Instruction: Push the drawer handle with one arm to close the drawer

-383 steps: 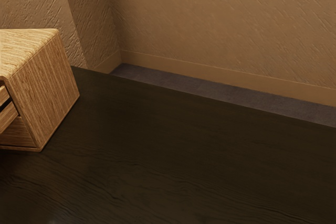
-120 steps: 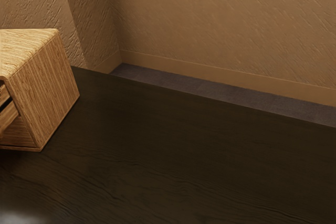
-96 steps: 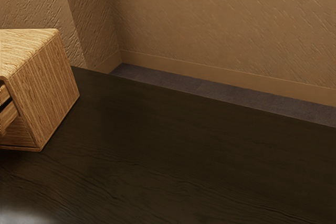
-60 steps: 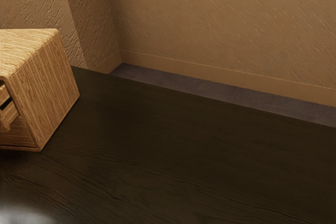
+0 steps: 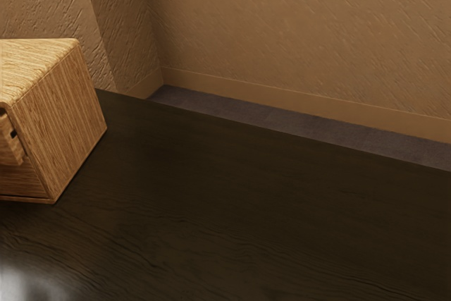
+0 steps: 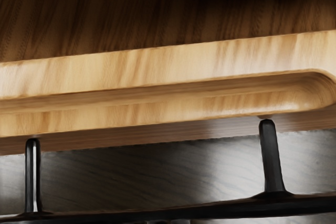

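1. Cab (image 5: 63, 125) sits at the exterior view's left, on the dark counter (image 5: 246, 202); its near left portion is cut off by the view's border.
2. Drawer (image 5: 8, 149) is in the cab's front, nearly in but not flush: its end stands a bit proud of the cab's front edge, w/ a small dark gap just beside it.
3. Handle (image 6: 304, 206), black, runs along the drawer's front in the wrist view; two posts, one (image 6: 32, 177) & another (image 6: 270, 156), well apart, hold the bar off the wood. Counter shows thru the space btwn bar & front.
4. Drawer's front has a pale top edge w/ a long groove, rounded at one end; darker wood lies beyond.
5. Fingers: can't tell if spread or together.
6. Room: counter spreads wide from the cab's side to the exterior view's right; its far edge slants, w/ a strip of floor (image 5: 246, 112) btwn it & the wall (image 5: 296, 26).
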Robot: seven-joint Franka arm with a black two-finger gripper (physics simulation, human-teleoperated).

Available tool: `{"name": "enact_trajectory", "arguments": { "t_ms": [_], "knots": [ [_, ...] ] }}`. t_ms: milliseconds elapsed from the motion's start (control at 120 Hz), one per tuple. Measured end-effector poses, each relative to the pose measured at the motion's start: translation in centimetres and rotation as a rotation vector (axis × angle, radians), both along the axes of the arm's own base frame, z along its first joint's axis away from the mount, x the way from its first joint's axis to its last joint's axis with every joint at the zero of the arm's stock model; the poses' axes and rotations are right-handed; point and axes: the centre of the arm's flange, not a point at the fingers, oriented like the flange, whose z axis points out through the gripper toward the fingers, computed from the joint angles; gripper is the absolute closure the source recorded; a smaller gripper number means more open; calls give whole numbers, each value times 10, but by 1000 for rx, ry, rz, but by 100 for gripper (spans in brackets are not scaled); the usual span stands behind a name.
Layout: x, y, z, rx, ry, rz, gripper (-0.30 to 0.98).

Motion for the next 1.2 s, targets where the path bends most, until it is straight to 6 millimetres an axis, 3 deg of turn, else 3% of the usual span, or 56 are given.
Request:
{"name": "enact_trajectory", "arguments": {
  "t_ms": [717,967,1075,1133,1200],
  "knots": [
    [31,19,-4,-10,-8,22,79],
    [20,22,-9,-18,7,42,79],
    [-16,-7,6,4,17,54,79],
    [-29,-40,23,22,17,36,77],
    [-32,-79,49,23,1,4,62]
  ]
}}
